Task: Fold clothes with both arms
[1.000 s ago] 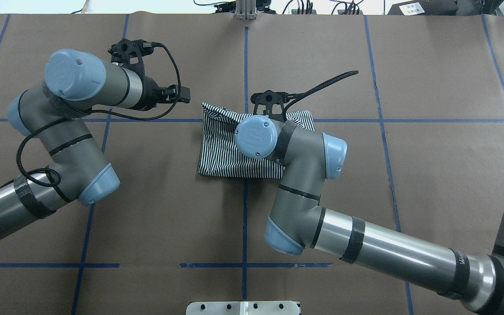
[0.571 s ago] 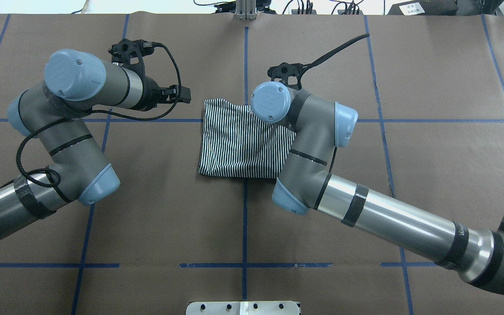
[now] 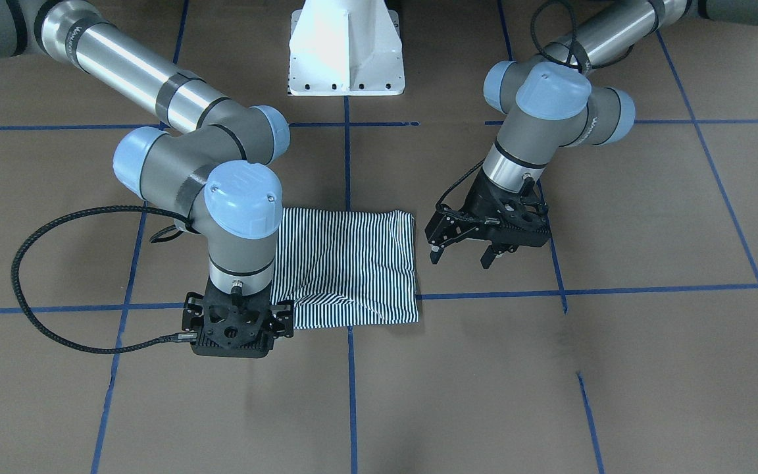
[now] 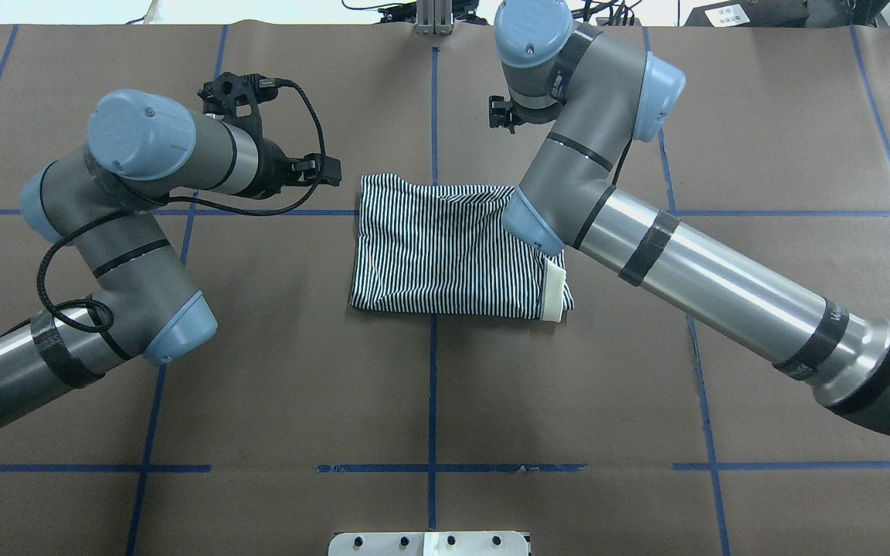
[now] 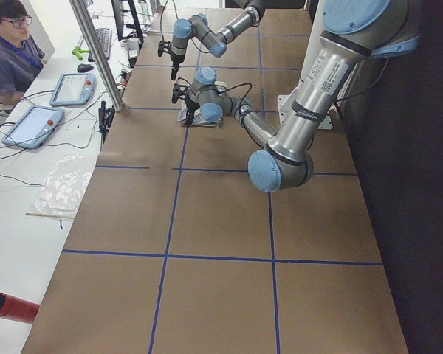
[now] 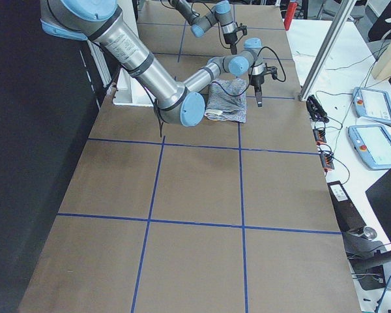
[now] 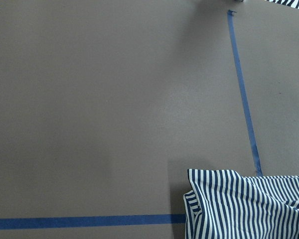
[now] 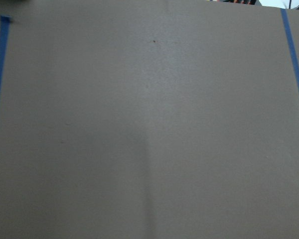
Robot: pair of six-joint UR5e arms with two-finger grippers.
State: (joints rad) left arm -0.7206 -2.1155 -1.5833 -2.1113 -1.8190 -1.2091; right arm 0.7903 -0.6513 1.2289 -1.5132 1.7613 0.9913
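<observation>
On the worktop [image 4: 275, 401], the jaws of the left arm [image 4: 136, 255] are spread empty beside the folded striped polo shirt [image 4: 437, 247] laid at its centre, while those of the right arm [image 4: 684, 262], past the shirt's far edge, cannot be judged.

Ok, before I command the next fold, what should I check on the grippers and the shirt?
1. Left gripper empty, fingers open: ok.
2. Left gripper apart from the shirt, beside its edge: ok.
3. Right gripper open or shut: cannot tell, no view shows whether its fingers are apart.
4. Right gripper free of the shirt's corner: ok.
5. Shirt lying as a flat folded rectangle: ok.
6. Collar tucked in: not ok, white shows at one edge.
</observation>
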